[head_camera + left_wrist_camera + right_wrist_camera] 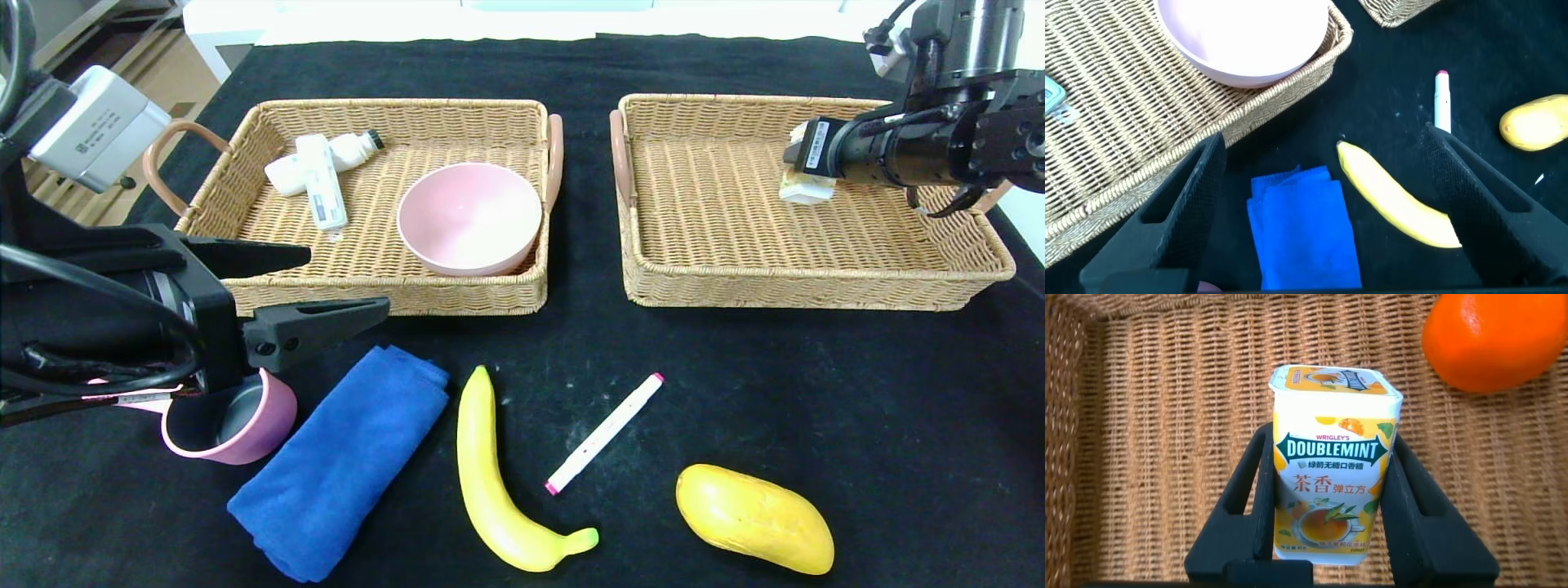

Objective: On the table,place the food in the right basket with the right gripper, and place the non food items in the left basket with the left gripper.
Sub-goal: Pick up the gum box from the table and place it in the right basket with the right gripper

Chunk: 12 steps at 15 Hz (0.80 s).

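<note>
Black table; right gripper (1327, 510) clamps Doublemint box (1331, 465) lengthwise over right basket (816, 269); left gripper (326, 286) open

Doublemint tin (1331, 478) upright over right basket (710, 282), banana (498, 482), mango (755, 517), marker (604, 433) on table

The mint box (1333, 469) reads "WRIGLEY'S DOUBLEMINT" with Chinese "茶香" beneath

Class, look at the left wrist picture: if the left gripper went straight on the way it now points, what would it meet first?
Most likely the blue cloth, which lies between the open fingers of the left gripper. The banana sits just beside that line. Depth is unclear, so this is a judgement.
</note>
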Each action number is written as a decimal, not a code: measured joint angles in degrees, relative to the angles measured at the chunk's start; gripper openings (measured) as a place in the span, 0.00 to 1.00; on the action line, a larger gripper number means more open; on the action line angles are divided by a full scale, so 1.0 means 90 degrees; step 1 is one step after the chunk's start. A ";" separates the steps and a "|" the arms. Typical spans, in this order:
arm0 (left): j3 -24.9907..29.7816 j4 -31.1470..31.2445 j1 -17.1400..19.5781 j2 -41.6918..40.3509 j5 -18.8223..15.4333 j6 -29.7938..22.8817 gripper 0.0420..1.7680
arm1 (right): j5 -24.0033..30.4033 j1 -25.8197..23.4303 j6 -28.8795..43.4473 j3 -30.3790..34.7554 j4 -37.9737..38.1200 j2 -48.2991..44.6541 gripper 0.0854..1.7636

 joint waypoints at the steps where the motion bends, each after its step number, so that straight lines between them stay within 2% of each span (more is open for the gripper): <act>1: 0.0000 -0.0001 0.0000 0.0000 0.0000 0.0000 0.97 | 0.0009 -0.0003 -0.0003 0.0000 -0.0092 0.0076 0.43; 7: 0.0000 -0.0001 0.0000 -0.0001 -0.0001 -0.0003 0.97 | -0.0016 0.0003 -0.0045 0.0000 -0.0150 0.0199 0.43; 12: 0.0000 -0.0001 0.0000 -0.0004 0.0000 0.0000 0.97 | -0.0015 -0.0012 -0.0064 0.0000 -0.0153 0.0192 0.67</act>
